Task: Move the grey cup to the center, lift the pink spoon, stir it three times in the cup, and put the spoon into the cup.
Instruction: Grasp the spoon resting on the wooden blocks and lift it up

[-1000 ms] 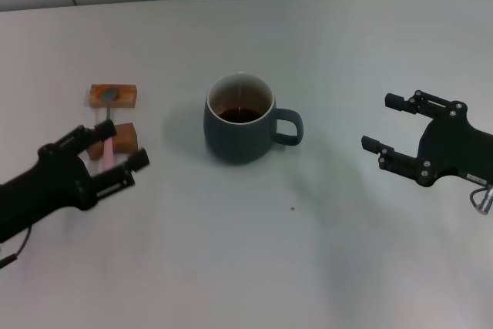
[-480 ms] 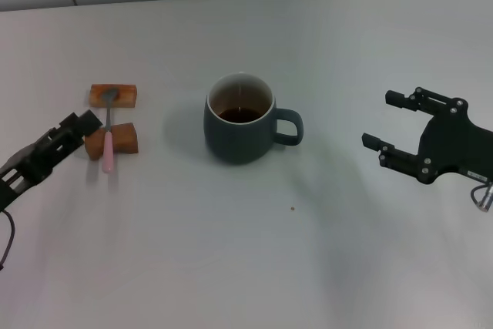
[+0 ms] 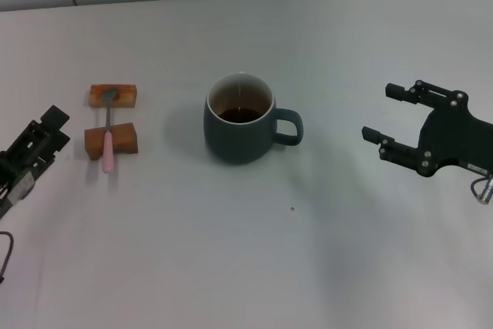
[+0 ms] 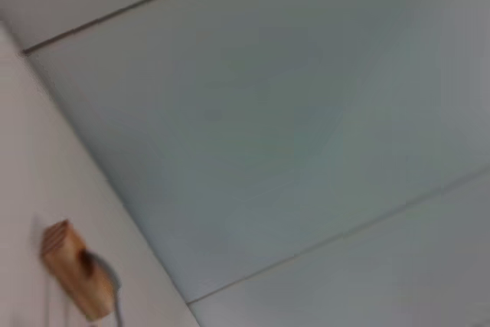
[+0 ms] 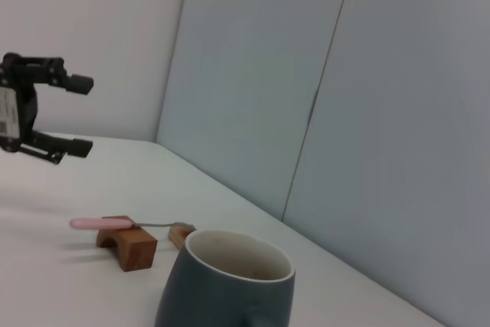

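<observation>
Lying near the spread-open left gripper (image 3: 48, 130) (seemingly untouched), the pink spoon (image 3: 108, 144).

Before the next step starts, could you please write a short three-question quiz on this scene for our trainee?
1. True or false: the slender pink-handled spoon already stands inside the dark blue-grey ceramic mug.
2. What does the spoon rest on? A) two brown wooden blocks B) a plate C) the bare table
3. Fill in: the right hand is open and holds ____.

Key: 1 false; 2 A; 3 nothing. The left hand, also open, is beside the spoon.
</observation>
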Action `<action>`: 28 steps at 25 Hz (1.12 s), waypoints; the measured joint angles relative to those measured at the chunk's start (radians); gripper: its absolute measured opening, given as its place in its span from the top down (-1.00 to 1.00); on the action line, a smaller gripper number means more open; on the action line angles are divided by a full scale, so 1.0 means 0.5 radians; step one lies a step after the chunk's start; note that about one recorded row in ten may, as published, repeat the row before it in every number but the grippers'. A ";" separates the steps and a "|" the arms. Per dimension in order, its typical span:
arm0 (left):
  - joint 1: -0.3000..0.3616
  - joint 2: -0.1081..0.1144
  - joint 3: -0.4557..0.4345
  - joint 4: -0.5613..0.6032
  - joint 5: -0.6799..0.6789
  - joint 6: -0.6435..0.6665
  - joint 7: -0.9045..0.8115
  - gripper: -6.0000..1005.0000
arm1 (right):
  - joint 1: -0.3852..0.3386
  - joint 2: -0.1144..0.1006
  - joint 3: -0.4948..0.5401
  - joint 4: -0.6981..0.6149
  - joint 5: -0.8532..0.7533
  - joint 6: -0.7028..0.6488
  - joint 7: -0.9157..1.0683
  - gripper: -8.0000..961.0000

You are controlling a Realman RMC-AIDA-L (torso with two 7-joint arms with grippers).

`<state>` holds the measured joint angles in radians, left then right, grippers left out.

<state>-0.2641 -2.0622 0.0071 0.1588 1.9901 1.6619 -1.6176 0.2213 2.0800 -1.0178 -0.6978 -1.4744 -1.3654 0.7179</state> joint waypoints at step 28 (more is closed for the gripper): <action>0.175 -0.018 -0.152 -0.580 0.002 -0.258 -0.090 -0.63 | 0.027 -0.006 0.008 -0.005 -0.015 0.047 0.000 -0.42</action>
<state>-0.1766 -2.0710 -0.0690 -0.1311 1.9911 1.5327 -1.6627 0.2348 2.0772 -1.0139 -0.7003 -1.4819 -1.3419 0.7179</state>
